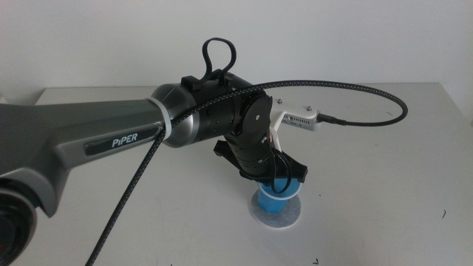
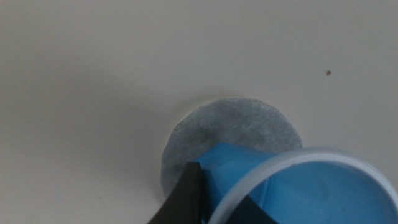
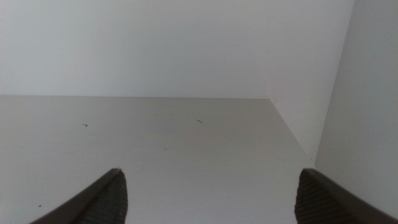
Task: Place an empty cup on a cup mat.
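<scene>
Table [image 1: 384, 148] | left hand [image 1: 275, 179] angled down, gripping cup [image 1: 275, 201] over cup mat [image 1: 292, 216]

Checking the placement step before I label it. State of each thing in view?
cup: empty, held at the rim, on or just over the mat; contact unclear.
cup mat: flat on the table, partly covered by the cup.
left gripper: shut on the cup, above the mat.
right gripper: open, holding nothing, waiting over bare table.

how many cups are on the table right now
1. The small bright blue plastic cup is over the round mottled grey mat, gripped at its rim by the left hand. The arm could hide others.
</scene>
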